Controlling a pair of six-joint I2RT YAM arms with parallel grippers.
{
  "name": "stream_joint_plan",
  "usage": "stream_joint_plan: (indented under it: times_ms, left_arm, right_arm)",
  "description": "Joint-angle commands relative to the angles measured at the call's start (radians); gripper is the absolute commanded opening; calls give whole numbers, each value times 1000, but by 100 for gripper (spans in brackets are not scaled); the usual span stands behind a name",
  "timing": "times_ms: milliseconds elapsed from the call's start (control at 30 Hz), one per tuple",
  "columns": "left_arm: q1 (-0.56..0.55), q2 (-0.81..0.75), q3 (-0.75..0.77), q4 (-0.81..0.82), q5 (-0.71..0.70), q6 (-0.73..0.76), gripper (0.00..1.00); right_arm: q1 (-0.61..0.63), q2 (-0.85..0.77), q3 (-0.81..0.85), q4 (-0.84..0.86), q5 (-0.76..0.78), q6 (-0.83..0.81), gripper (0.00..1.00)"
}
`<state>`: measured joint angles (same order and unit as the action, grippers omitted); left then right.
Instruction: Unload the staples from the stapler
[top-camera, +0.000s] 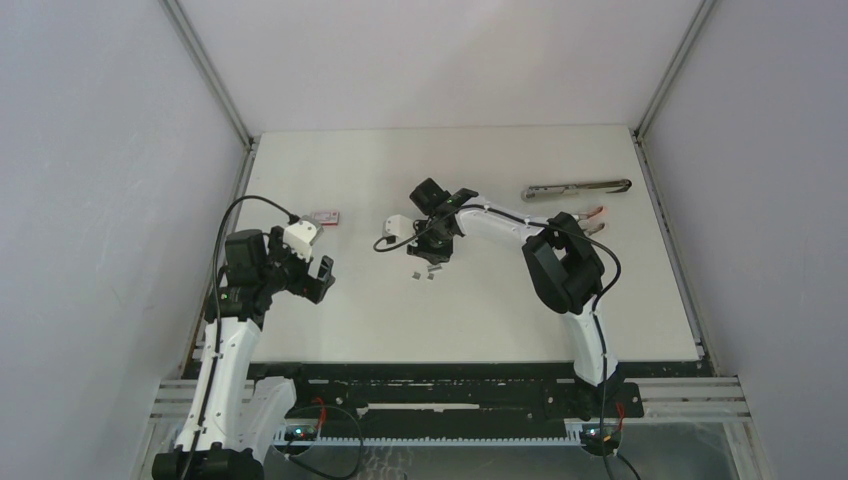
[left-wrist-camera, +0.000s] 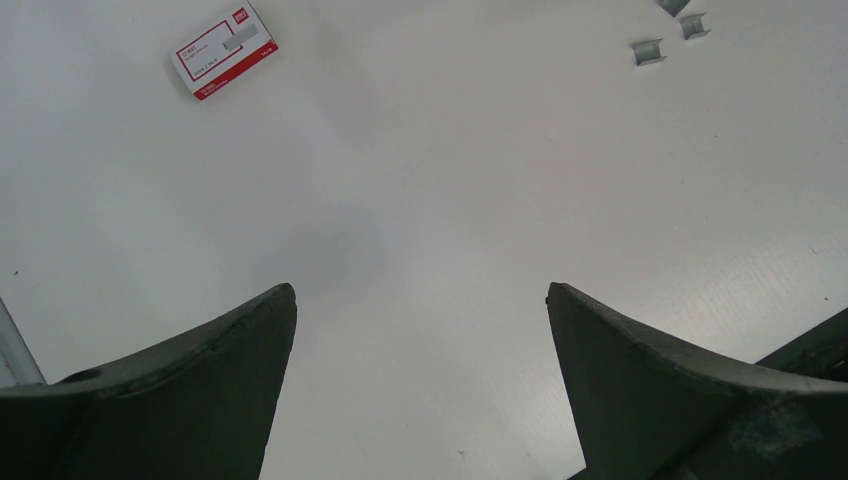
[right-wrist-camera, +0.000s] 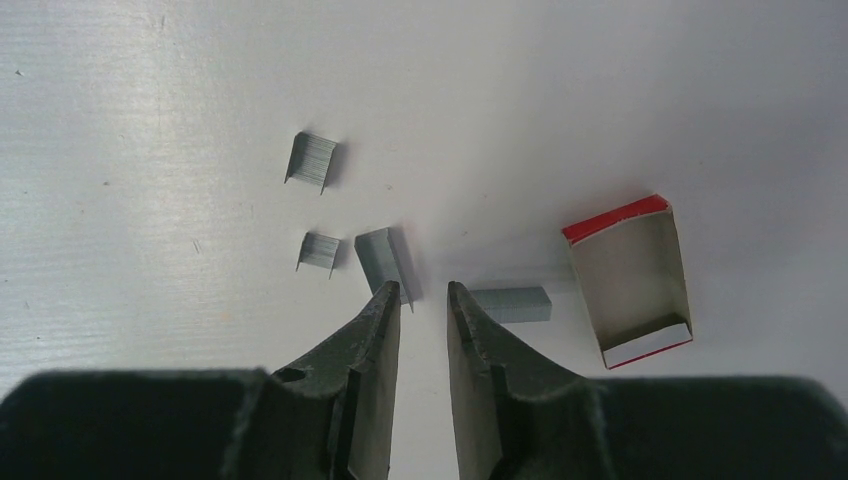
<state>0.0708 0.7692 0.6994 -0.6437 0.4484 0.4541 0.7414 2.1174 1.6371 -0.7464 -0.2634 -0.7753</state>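
Several short grey staple strips lie loose on the white table: one (right-wrist-camera: 313, 160) furthest out, one (right-wrist-camera: 320, 250) nearer, one (right-wrist-camera: 380, 262) just off my right gripper's left fingertip and one (right-wrist-camera: 510, 303) beside its right fingertip. They also show in the top view (top-camera: 424, 272) and the left wrist view (left-wrist-camera: 648, 50). My right gripper (right-wrist-camera: 422, 290) is low over them, jaws a narrow gap apart with only table between. The stapler (top-camera: 577, 189), long, metallic and swung open, lies at the back right. My left gripper (left-wrist-camera: 420, 300) is wide open and empty over bare table at the left.
An open, empty red-and-white box tray (right-wrist-camera: 630, 280) lies right of the staples. A closed red-and-white staple box (left-wrist-camera: 224, 52) lies at the back left, also in the top view (top-camera: 323, 216). Two small red-edged pieces (top-camera: 597, 212) lie by the right arm's elbow.
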Motion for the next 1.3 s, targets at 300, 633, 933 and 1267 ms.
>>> stream_joint_plan:
  times_ms: [300, 633, 933, 1267]
  left_arm:
    - [10, -13, -19, 30, 9, -8, 100]
    - [11, -15, -18, 28, 10, -8, 100]
    - [12, -16, -19, 29, 12, -7, 100]
    - [16, -18, -18, 29, 15, -8, 100]
  right_arm:
    - [19, 7, 15, 6, 13, -18, 22]
    - [27, 23, 18, -5, 25, -25, 21]
    - [30, 34, 20, -3, 32, -23, 16]
    - [32, 49, 36, -21, 29, -14, 1]
